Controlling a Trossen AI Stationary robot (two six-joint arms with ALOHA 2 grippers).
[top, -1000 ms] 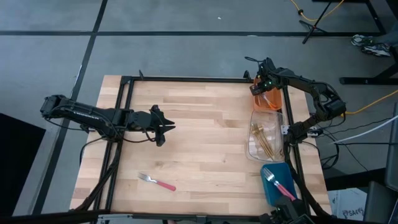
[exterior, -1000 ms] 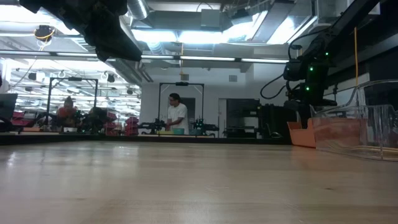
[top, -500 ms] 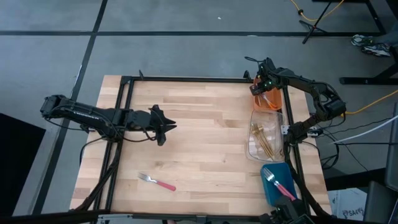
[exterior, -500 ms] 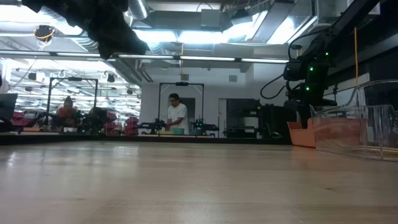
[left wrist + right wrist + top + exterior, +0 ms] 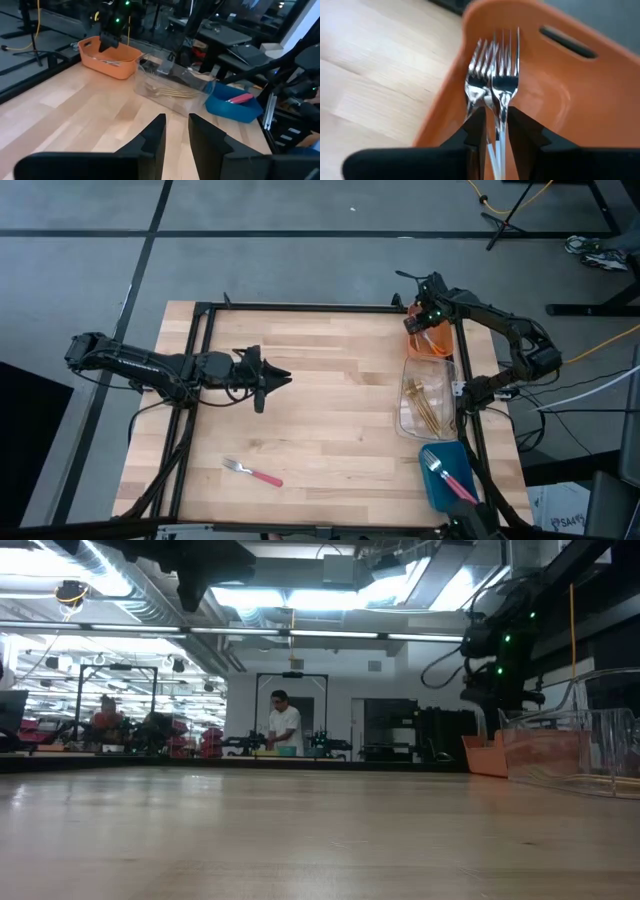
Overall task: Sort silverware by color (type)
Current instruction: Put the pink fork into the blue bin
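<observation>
**Two arms over a wooden table, bins along the right edge**

The table (image 5: 330,400) carries three bins in a row down its right edge: an orange bin (image 5: 428,343) at the far end, a clear bin (image 5: 425,408) in the middle, and a blue bin (image 5: 446,476) nearest the front. The left arm reaches in from the left edge; the left gripper (image 5: 283,379) hangs above the bare middle of the table, fingers parted by a narrow gap, nothing between them. The right gripper (image 5: 428,317) is over the orange bin, its fingers slightly parted, with silver forks (image 5: 479,75) lying in the bin just below them. Gold utensils (image 5: 422,406) lie in the clear bin. A pink fork (image 5: 447,475) lies in the blue bin. Another pink-handled fork (image 5: 252,473) lies alone on the table near the front edge, well apart from both grippers.
</observation>
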